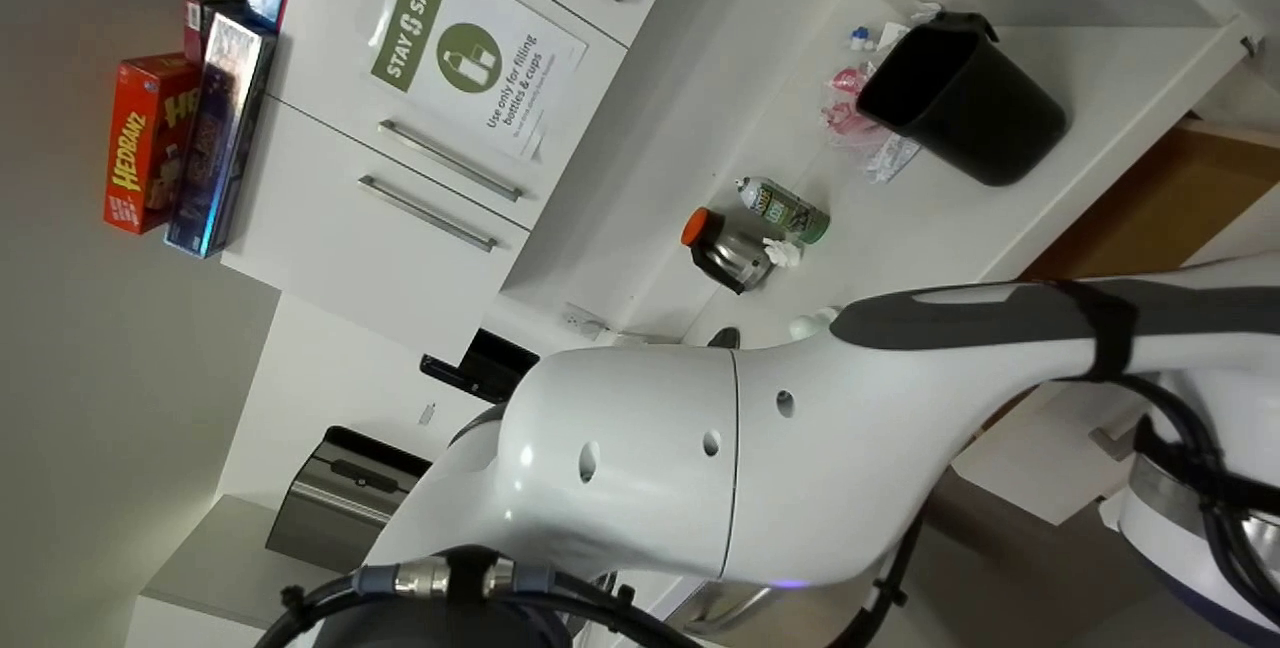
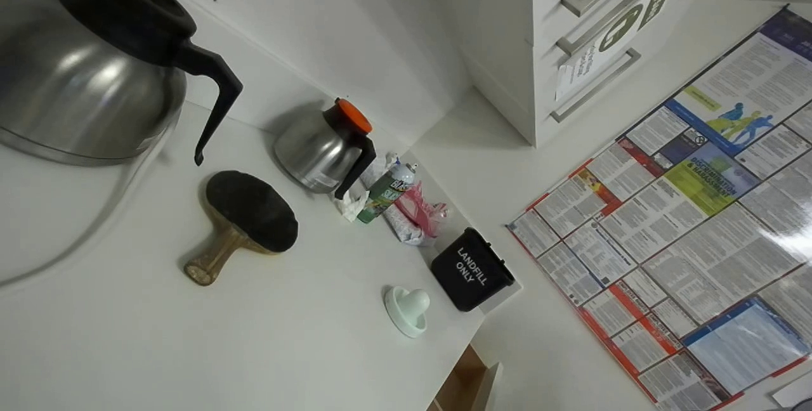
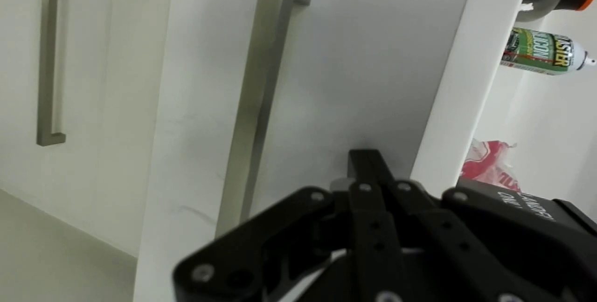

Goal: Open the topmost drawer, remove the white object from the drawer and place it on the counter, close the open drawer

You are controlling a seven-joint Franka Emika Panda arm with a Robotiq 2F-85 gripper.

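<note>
The topmost drawer is partly open, with its pale wood inside showing below the counter edge in both exterior views (image 1: pixel 1130 193) (image 2: pixel 465 376). Its flat white front (image 3: pixel 354 78) with the long metal bar handle fills the middle of the wrist view. My gripper (image 3: pixel 367 156) is shut and empty. Its fingertips are against or very near the white front, between the handle and the counter edge (image 3: pixel 471 73). The gripper is out of view in both exterior views. The white object (image 2: pixel 406 311), faintly greenish with a dish-like base and round knob, rests on the counter (image 2: pixel 304 347).
A black bin (image 2: pixel 472 269) stands near the counter's end, beside a pinkish plastic bag (image 2: pixel 419 211). A spray can (image 2: pixel 387 192), steel pots (image 2: pixel 320 151) (image 2: pixel 95 75) and a black paddle-like thing (image 2: pixel 252 211) are on the counter. Cupboards (image 1: pixel 330 178) hang above. My arm (image 1: pixel 680 458) crosses an exterior view.
</note>
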